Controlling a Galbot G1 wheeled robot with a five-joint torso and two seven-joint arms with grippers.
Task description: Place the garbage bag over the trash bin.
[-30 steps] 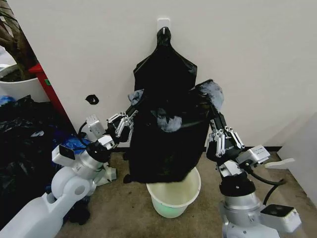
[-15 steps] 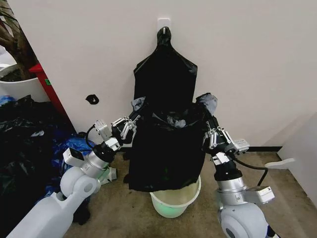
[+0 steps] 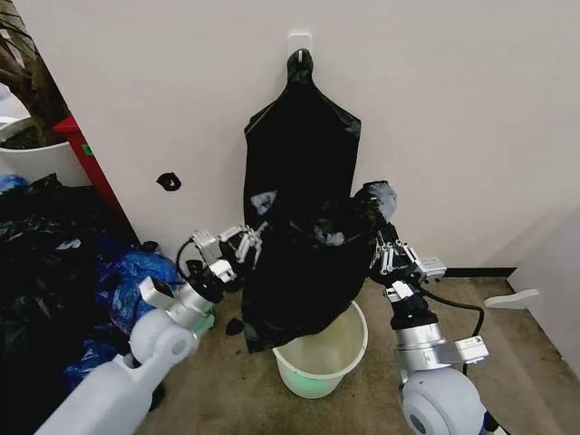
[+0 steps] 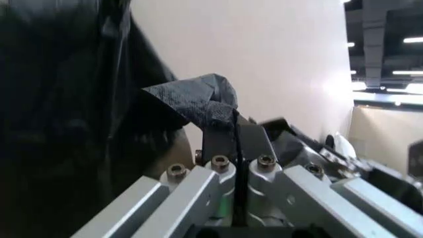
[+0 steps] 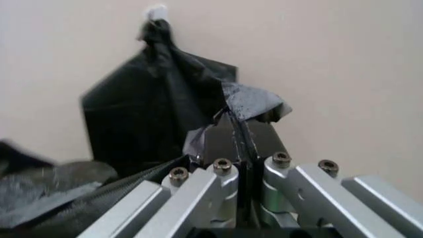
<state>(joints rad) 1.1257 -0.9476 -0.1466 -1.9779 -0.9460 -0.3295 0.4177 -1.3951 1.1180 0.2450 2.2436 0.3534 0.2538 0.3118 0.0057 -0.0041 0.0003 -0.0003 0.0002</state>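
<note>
Bag (image 3: 304, 281): black, hanging open-mouthed directly above bin (image 3: 322, 352), its lower edge at the rim. Left gripper (image 3: 252, 237) pinches one side of the bag's mouth, right gripper (image 3: 379, 237) the other. Bundle (image 3: 302, 145) hangs on wall behind.

We see garbage bag (image 3: 304, 272) hiding trash bin (image 3: 319, 355) far rim; right gripper (image 3: 384, 243) fingertips buried in bag folds; plant pot (image 3: 32, 159) cut off at frame edge.
</note>
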